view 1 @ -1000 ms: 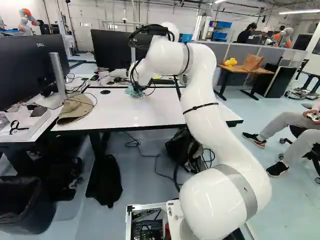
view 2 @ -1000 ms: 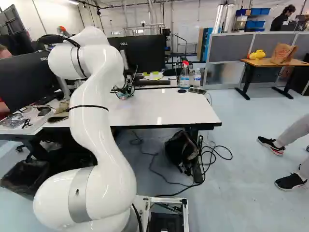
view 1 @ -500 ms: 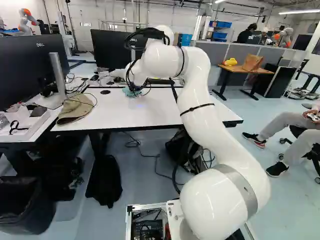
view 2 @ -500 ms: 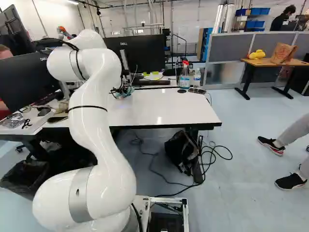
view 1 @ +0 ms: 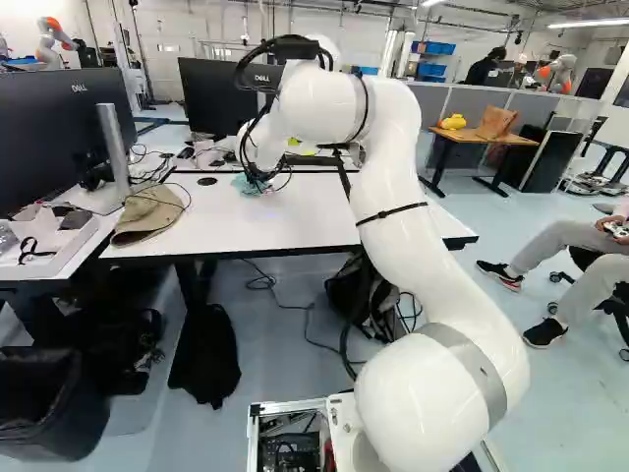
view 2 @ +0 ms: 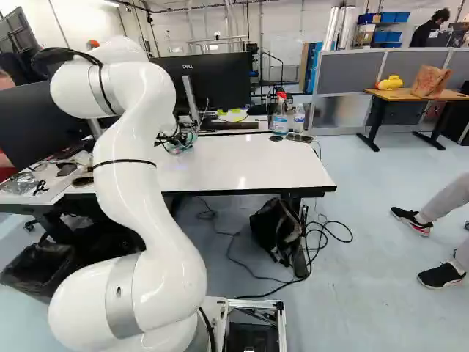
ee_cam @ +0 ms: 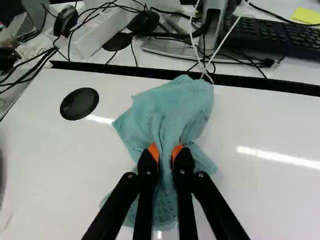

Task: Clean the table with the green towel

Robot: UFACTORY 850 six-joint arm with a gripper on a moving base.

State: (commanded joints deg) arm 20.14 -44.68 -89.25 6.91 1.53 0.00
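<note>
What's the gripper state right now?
Gripper: closed on the green towel, bunched between its orange pads.

The arm [view 1: 398,236] and hand [view 1: 258,182] have shifted the towel [ee_cam: 172,110] leftward over the table [view 1: 305,221]

Keyboard [ee_cam: 270,37], black; yellow paper [ee_cam: 306,16] beside it. Tan cap [view 1: 145,218]. Spray bottle [view 2: 280,123], near water bottle [view 2: 299,119]. Paper bag [view 2: 430,82], on wooden desk [view 2: 401,95].

Grey partitions [view 2: 348,70] stand behind wood-top desk [view 2: 403,95] w/ blk legs, lt-blue flr [view 2: 366,293], white wall [view 2: 82,28], ceiling lt [view 1: 590,22] on.
</note>
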